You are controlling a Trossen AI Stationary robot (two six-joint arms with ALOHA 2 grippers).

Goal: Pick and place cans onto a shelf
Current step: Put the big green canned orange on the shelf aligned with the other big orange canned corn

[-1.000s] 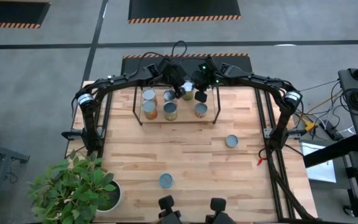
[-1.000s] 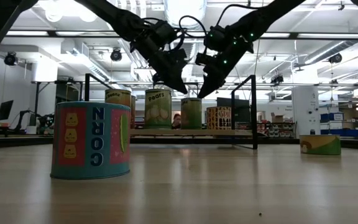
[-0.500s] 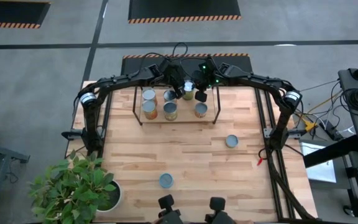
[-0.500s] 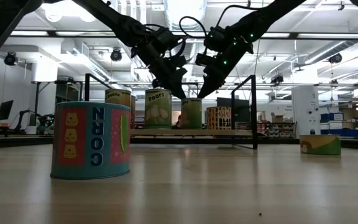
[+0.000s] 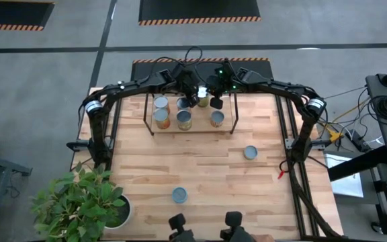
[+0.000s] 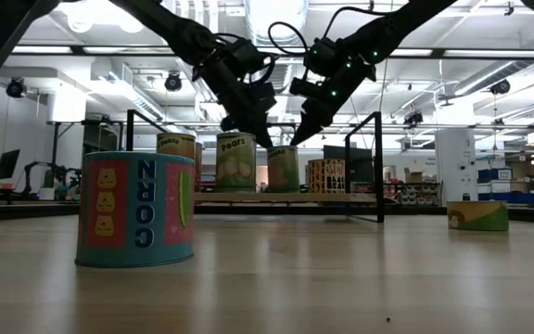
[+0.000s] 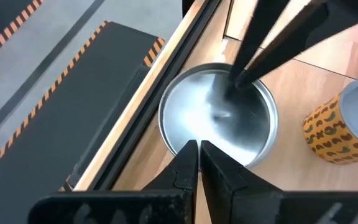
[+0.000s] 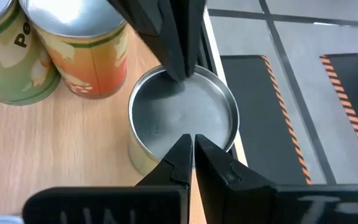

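I have both arms at the far side of the table, over the shelf (image 5: 189, 128). The left gripper (image 7: 199, 147) is fully closed and holds nothing; its fingertips are pressed together just over the near rim of a silver-topped can (image 7: 219, 115) standing at the back edge of the shelf. The right gripper (image 8: 190, 142) is also closed and empty, and it comes at this same can (image 8: 185, 115) from the opposite side, so the two grippers point at each other across its lid. In the low view they form a V above the can (image 6: 284, 169).

I judge that I keep the jaws shut because I am not gripping here: closed tips make a narrow point, good for nudging or steadying a can that sits very close to the back rod of the rack.

Beside the left gripper stands an orange patterned can (image 7: 340, 127); beside the right gripper are an orange-labelled can (image 8: 82, 46) and a green pears can (image 8: 8, 56). Well in front of both grippers, two cans are not yet on the shelf: the corn can (image 5: 179, 195) and another can (image 5: 250, 152) on the open table (image 5: 213, 175).
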